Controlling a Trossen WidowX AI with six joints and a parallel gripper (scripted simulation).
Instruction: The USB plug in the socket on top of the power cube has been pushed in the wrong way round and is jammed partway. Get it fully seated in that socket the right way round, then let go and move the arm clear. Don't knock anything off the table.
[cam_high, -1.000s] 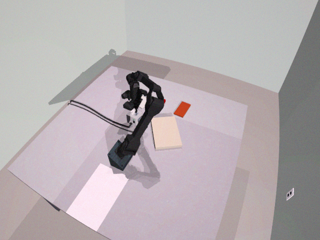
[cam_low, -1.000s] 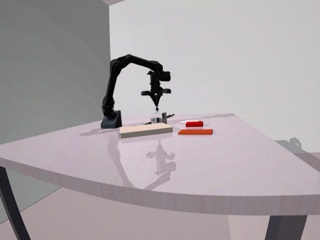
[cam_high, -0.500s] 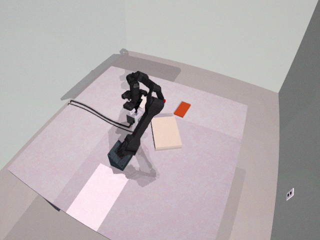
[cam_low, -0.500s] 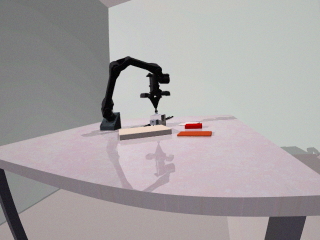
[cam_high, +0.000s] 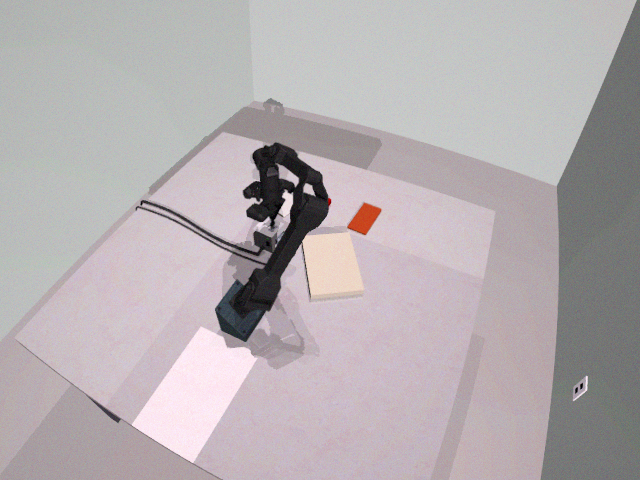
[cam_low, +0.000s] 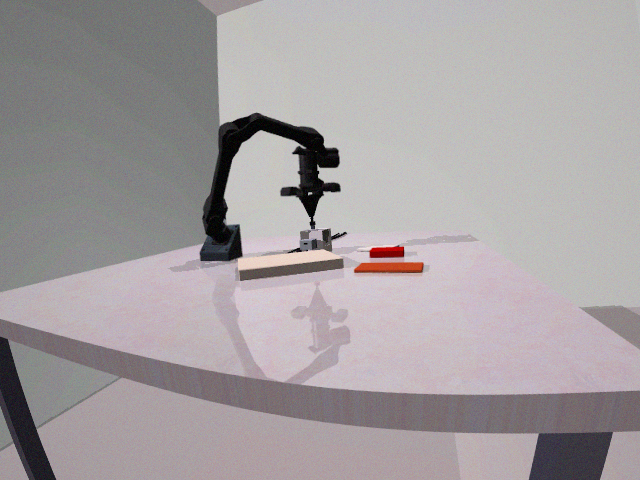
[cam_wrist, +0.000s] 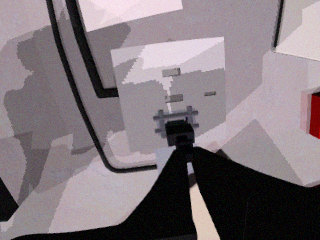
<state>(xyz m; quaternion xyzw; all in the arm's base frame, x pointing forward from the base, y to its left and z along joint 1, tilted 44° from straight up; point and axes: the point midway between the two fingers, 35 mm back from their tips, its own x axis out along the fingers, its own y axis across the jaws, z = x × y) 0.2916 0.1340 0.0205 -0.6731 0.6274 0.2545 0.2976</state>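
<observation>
Cables (cam_high: 201, 230) (cam_wrist: 80, 45) extend across the desk (cam_high: 413, 320) (cam_low: 330, 330) to the power cube (cam_high: 266, 237) (cam_low: 323, 238) (cam_wrist: 175, 85). Directly above its top, the gripper (cam_high: 272, 221) (cam_low: 311, 217) (cam_wrist: 186, 156) points downward, clamped on the black USB plug (cam_low: 312, 224) (cam_wrist: 179, 131); seating depth is indiscernible. Rightward lie a cream block (cam_high: 333, 266) (cam_low: 289, 263) and an orange slab (cam_high: 364, 218) (cam_low: 388, 267).

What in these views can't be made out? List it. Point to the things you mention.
- Plug's (cam_wrist: 179, 131) metal end and way round: fingertips and plug body block it, wrist view.
- Seating depth in the power cube (cam_low: 323, 238) (cam_wrist: 145, 100): too small, exterior view.
- Red block (cam_high: 329, 202) (cam_wrist: 315, 116): mostly behind the arm, top view; cut by the right edge, wrist view.
</observation>
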